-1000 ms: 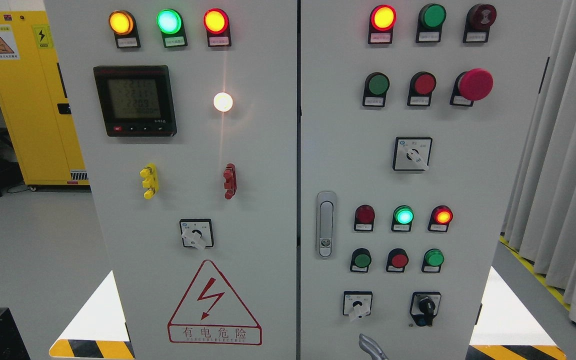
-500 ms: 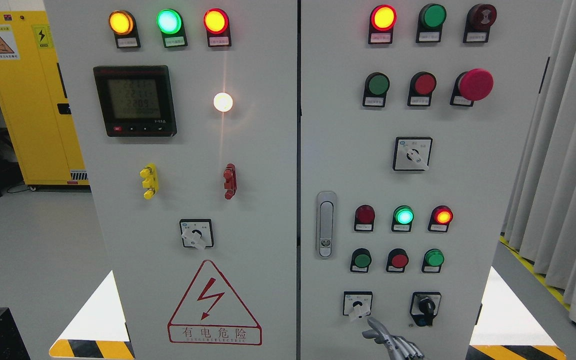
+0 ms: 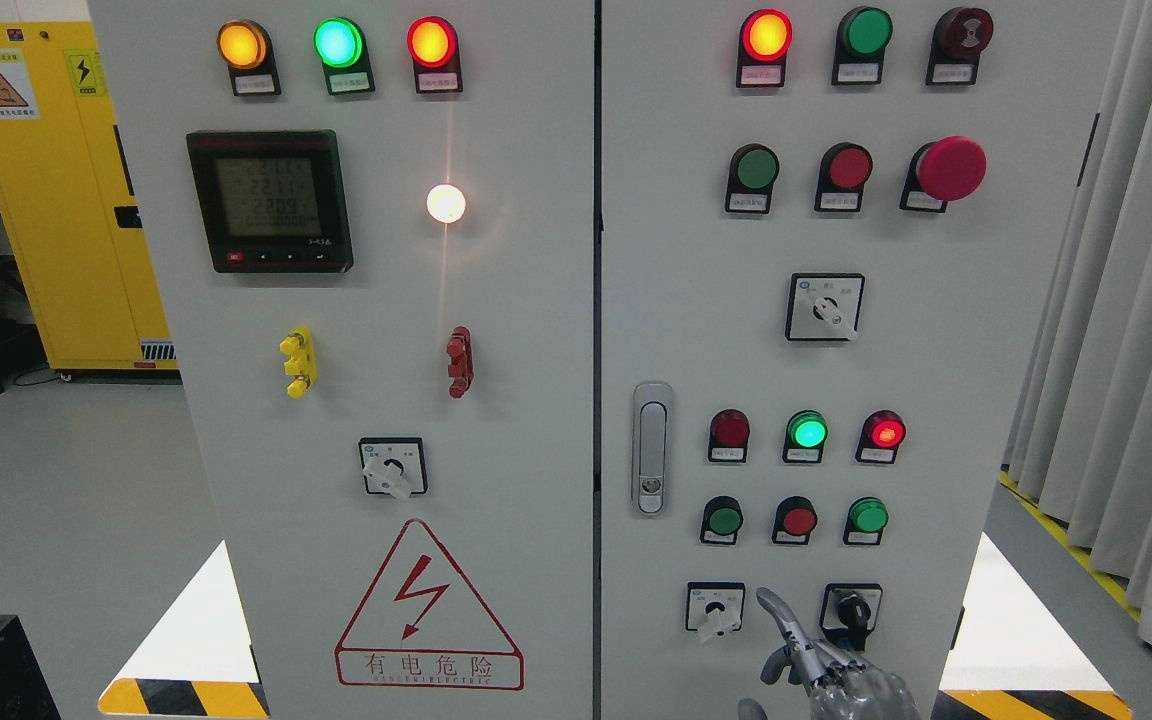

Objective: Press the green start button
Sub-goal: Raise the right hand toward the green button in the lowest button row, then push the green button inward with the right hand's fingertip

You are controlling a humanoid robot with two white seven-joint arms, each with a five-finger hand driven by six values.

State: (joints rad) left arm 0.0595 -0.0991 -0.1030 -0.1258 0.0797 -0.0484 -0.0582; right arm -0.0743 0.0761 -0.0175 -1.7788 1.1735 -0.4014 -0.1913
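Green buttons (image 3: pixel 724 520) are sitting untouched on the right door: two in the row just above the right hand (image 3: pixel 816 665), one up-left of its fingertip and another (image 3: pixel 867 515) up-right, plus two (image 3: pixel 756 168) far above near the top. Labels are too small to read, so which one is the start button is not showing.

Right hand is entering at the bottom edge, right of middle. Index finger (image 3: pixel 774 605) is pointing up-left; other fingers are curling in, holding nothing. Fingertip is hanging between the two selector switches (image 3: pixel 715 606), below the button row, touching no button.

Judging progress: approach only. Press is not yet made; remaining reach is upward to the chosen button.

Left arm is not showing.
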